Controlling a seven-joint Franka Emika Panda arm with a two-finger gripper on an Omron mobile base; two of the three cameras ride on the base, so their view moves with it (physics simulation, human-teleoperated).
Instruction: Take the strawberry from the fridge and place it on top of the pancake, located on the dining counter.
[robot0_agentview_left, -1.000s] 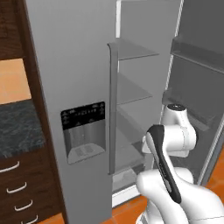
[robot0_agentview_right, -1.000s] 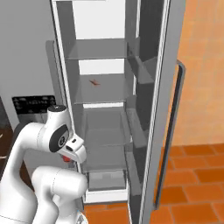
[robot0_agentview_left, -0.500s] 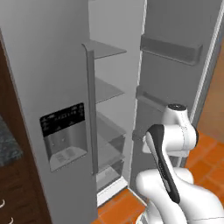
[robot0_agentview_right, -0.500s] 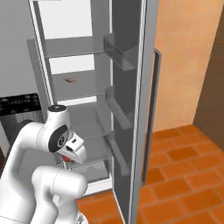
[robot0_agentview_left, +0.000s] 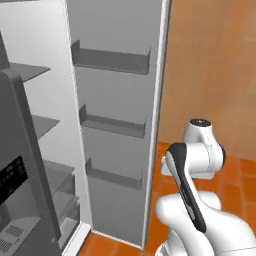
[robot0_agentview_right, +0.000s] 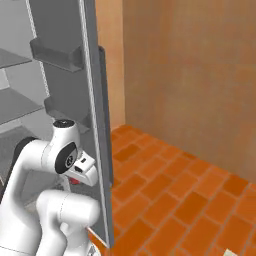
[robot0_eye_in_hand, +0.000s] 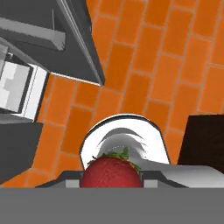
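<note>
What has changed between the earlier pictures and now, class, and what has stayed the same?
The base has turned to the right, away from the fridge: its shelves slid off to the left, and the brick floor and orange wall came into view. Nothing was grasped or released. The arm stays folded, the fridge door stays open, and the gripper stays shut on the strawberry.

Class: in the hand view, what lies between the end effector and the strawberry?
Nothing. In the hand view the strawberry sits right at the end effector, which is shut on it, above the orange brick floor.
</note>
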